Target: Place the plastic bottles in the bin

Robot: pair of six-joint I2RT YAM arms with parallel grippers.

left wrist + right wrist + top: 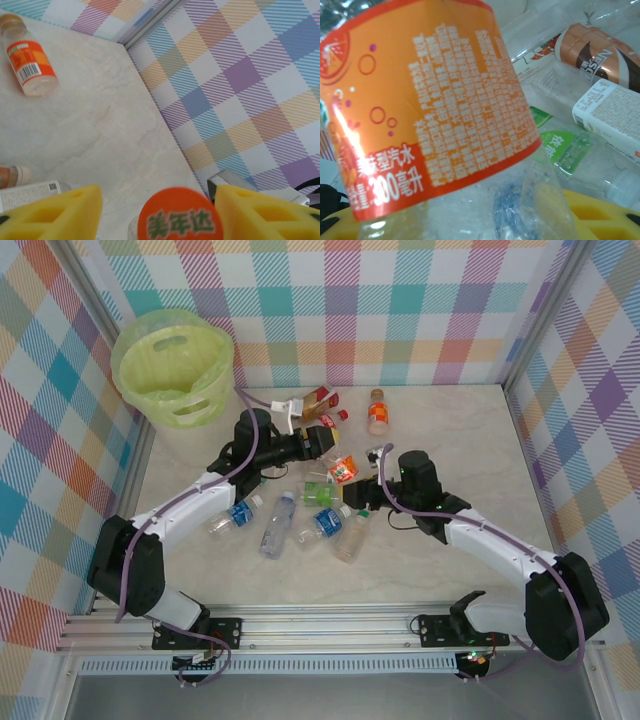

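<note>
Orange-labelled bottle [430, 115] sits clamped in the right gripper [465, 225]; left gripper [159, 215] straddles an orange cap [180, 216] (gap showing, not closed).

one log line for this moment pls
left gripper: open around orange cap | right gripper: shut on orange-label bottle | other bottles: on table | bin: far left

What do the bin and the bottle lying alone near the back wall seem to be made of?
The bin: probably glossy plastic, translucent yellow-green; light shows through its wall. The lone bottle: likely clear plastic, the table showing through its base.
</note>
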